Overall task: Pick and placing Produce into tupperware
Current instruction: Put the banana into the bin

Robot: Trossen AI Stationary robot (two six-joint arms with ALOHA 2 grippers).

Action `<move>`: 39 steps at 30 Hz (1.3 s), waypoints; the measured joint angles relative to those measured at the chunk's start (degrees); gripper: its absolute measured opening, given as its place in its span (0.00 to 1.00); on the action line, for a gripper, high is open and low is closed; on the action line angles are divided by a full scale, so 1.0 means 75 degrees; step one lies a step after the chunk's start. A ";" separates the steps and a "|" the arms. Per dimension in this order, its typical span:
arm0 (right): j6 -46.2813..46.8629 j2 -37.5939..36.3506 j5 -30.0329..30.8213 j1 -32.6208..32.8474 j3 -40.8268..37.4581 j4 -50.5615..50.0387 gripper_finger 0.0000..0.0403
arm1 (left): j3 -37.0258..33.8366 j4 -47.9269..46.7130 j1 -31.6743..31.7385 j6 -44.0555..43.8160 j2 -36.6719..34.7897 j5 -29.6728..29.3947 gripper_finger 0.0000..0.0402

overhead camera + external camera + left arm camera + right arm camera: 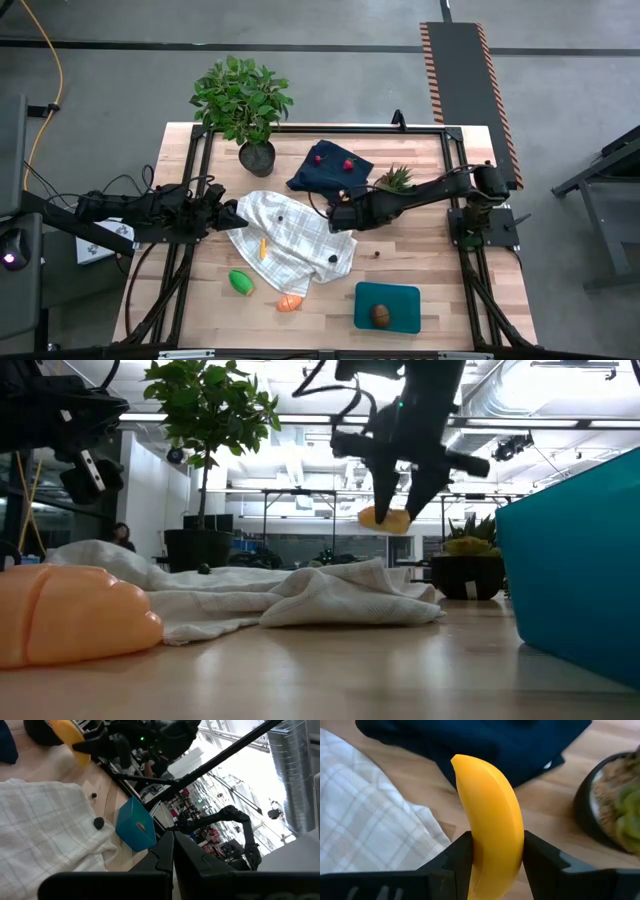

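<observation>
My right gripper (338, 216) hangs over the right edge of a white checked cloth (290, 242), shut on a yellow banana (490, 810) that also shows in the low view (385, 518). A teal tupperware (388, 307) at the near right holds a brown round piece (380, 315). A green piece (240, 282) and an orange piece (289, 302) lie on the wood near the front. A small orange piece (263, 247) rests on the checked cloth. Two red berries (348, 164) lie on a navy cloth (330, 170). My left gripper (173, 855) waits shut at the checked cloth's left edge. My right gripper pinches the banana's two flat sides (479, 851) between its fingers (540, 862), near one end. The rest of the banana sticks out past the fingertips. The fingers slant down from the table's right side. The banana is lifted clear above the checked cloth (340, 595).
A large leafy potted plant (243, 100) stands at the far edge, and a small spiky potted plant (397, 180) stands right of the navy cloth, close to my right arm. Three small dark bits (99, 823) lie on and beside the checked cloth. Bare wood lies between cloth and tupperware.
</observation>
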 joint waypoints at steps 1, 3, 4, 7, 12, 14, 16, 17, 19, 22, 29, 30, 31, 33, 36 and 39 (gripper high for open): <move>-0.0029 0.0000 0.0037 0.0000 0.0103 -0.0133 0.33 | 0.0000 0.0000 0.0000 0.0000 0.0000 0.0000 0.00; -0.0051 0.0000 0.0105 0.0003 0.0312 -0.0367 0.33 | 0.0002 0.0000 0.0000 0.0000 0.0000 0.0000 0.00; -0.0060 0.0000 0.0133 0.0011 0.0415 -0.0479 0.33 | 0.0000 0.0000 0.0000 0.0000 0.0000 0.0000 0.00; -0.0065 0.0000 0.0211 0.0080 0.0772 -0.0823 0.33 | 0.0000 0.0000 0.0000 0.0000 0.0000 0.0000 0.00; -0.0066 0.0000 0.0554 0.0282 0.1645 -0.1795 0.33 | 0.0003 0.0000 0.0000 0.0004 0.0000 0.0000 0.00; -0.0065 0.0000 0.0697 0.0377 0.2104 -0.2346 0.33 | 0.0000 0.0000 0.0000 0.0120 0.0000 0.0000 0.00; -0.0066 0.0000 0.0818 0.0480 0.2593 -0.2939 0.33 | 0.0000 0.0000 0.0000 0.0189 0.0000 0.0000 0.00; -0.0066 0.0000 0.0892 0.0538 0.2846 -0.3234 0.33 | 0.0000 0.0000 0.0000 0.0201 0.0000 0.0000 0.00; -0.0060 0.0000 0.1010 0.0653 0.3324 -0.3833 0.33 | 0.0000 0.0000 0.0000 0.0204 0.0000 0.0000 0.00; 0.0099 -0.0004 0.1104 0.0847 0.3945 -0.4566 0.33 | 0.0002 0.0000 0.0000 0.0204 0.0000 0.0000 0.00; 0.0154 -0.0281 0.1205 0.1360 0.4312 -0.4512 0.33 | 0.0003 0.0006 0.0000 0.0204 -0.0003 0.0006 0.00; 0.0224 -0.0293 0.1182 0.1425 0.4312 -0.4505 0.33 | 0.0000 0.0009 0.0000 0.0205 0.0000 0.0030 0.00; 0.0339 -0.0297 0.1139 0.1515 0.4312 -0.4511 0.33 | 0.0000 0.0002 0.0000 0.0204 0.0000 0.0054 0.00; 0.0359 -0.0297 0.1033 0.1700 0.4309 -0.4511 0.33 | 0.0000 0.0019 0.0000 0.0204 -0.0001 0.0106 0.00; 0.0462 -0.0297 0.0707 0.2011 0.4309 -0.4512 0.33 | 0.0001 0.0020 0.0000 0.0204 0.0000 0.0191 0.00; 0.0609 -0.0297 0.0562 0.2366 0.4309 -0.4510 0.33 | 0.0000 0.0023 0.0000 0.0204 0.0000 0.0207 0.00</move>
